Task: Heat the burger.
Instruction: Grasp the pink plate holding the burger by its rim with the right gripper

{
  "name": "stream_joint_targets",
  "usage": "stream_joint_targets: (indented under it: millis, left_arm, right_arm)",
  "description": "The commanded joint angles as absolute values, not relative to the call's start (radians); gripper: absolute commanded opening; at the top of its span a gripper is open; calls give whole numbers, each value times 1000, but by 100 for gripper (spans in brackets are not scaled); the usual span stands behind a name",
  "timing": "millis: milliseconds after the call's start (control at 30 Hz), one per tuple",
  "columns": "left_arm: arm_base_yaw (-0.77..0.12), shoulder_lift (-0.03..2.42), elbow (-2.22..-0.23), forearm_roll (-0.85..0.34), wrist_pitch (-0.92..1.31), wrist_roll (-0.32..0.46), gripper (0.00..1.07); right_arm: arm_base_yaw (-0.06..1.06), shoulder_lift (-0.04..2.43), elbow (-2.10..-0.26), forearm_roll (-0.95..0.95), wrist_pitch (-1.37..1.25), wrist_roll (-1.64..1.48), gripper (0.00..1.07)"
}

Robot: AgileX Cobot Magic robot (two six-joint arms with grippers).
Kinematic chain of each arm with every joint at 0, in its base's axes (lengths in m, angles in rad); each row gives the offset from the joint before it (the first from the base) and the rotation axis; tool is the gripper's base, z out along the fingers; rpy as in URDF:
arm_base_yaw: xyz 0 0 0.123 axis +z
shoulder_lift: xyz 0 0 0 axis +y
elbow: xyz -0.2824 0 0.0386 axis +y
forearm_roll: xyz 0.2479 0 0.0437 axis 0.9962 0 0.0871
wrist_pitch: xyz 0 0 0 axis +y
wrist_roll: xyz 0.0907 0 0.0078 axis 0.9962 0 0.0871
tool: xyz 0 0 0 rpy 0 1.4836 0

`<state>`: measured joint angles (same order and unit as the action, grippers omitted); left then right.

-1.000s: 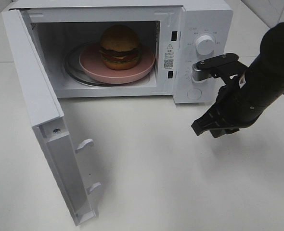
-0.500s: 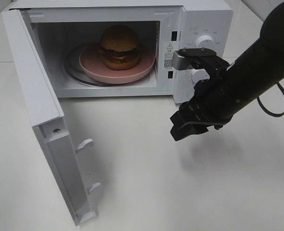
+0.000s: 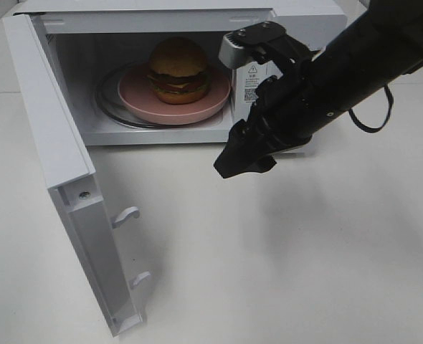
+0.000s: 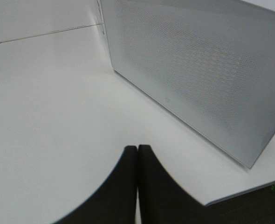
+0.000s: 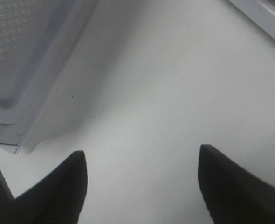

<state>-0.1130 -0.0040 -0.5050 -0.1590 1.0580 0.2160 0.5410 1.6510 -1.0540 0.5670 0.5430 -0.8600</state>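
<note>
The burger [image 3: 178,69], with a golden-brown bun, sits on a pink plate [image 3: 137,99] inside the white microwave [image 3: 297,13], whose door [image 3: 61,179] stands wide open to the left. My right gripper [image 3: 239,162] hangs above the table just in front of the microwave's lower right corner, pointing toward the open door. In the right wrist view its fingers [image 5: 63,186] stand wide apart with nothing between them, and the door's inner face [image 5: 30,60] lies ahead. My left gripper [image 4: 137,161] is shut and empty, close to the door's perforated outer face [image 4: 198,70].
The door's two latch hooks [image 3: 127,213] stick out from its free edge near the table's front. A glass turntable ring [image 3: 105,107] shows under the plate. White tabletop [image 3: 305,258] spreads in front of and to the right of the microwave.
My right arm has swung left from the control panel side to the front of the cavity, and its gripper has stayed open. Burger, plate and door have not moved.
</note>
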Motion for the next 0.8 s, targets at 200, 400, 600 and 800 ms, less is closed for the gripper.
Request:
stream_joint_targets:
  millis: [200, 400, 600, 800]
  left_arm:
    - [-112, -25, -505, -158, 1045, 210, 0]
    - [-112, -25, -505, -158, 1045, 210, 0]
    - [-112, -25, -505, -158, 1045, 210, 0]
    - [-112, -25, -505, -158, 1045, 210, 0]
  right_arm:
    - [618, 1731, -1169, 524, 518, -996, 66]
    - [670, 1797, -1247, 387, 514, -1002, 66]
    - [712, 1871, -1335, 242, 495, -999, 66]
    - [712, 1921, -1398, 156, 459, -999, 66]
